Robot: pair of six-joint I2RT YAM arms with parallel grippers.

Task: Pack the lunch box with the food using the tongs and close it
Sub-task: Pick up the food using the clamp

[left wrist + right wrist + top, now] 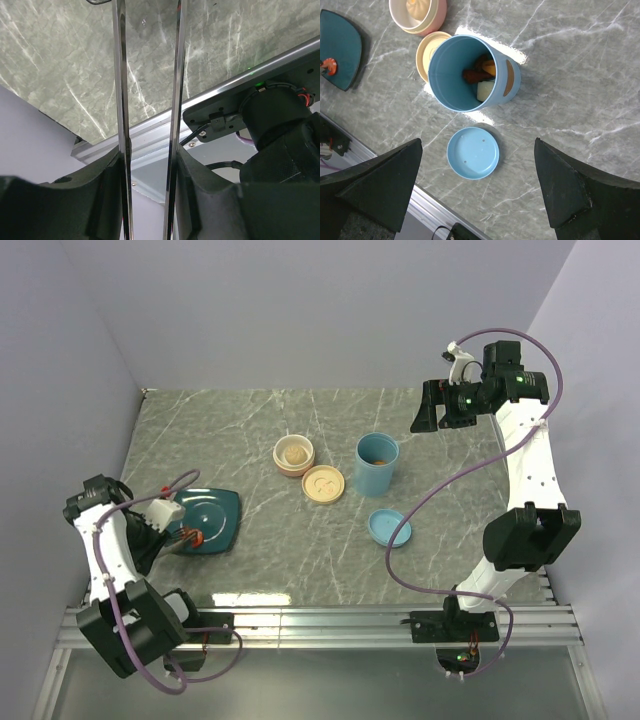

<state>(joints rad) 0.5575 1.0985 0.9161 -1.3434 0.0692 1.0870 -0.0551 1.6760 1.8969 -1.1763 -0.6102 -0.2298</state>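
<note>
Slim metal tongs [120, 100] run between the fingers [197, 200] of my left gripper [150, 200], which is shut on their two arms. From above, that gripper [168, 531] is at the left edge of the dark teal plate [215, 510], and the tongs' tips reach a red-orange shrimp piece [195, 537]. The lunch box's tall blue cup [470, 70] stands open and holds orange and pale food pieces [482, 75]. A pink bowl [417, 15] holds a beige ball [417, 6]. My right gripper [480, 187] hangs open, high over the blue lid [472, 152].
A cream lid [324, 483] lies between the pink bowl [294, 455] and the blue cup [377, 462]. The blue lid [388, 528] lies in front of the cup. An aluminium rail [330, 620] runs along the table's near edge. Walls stand at the back and both sides.
</note>
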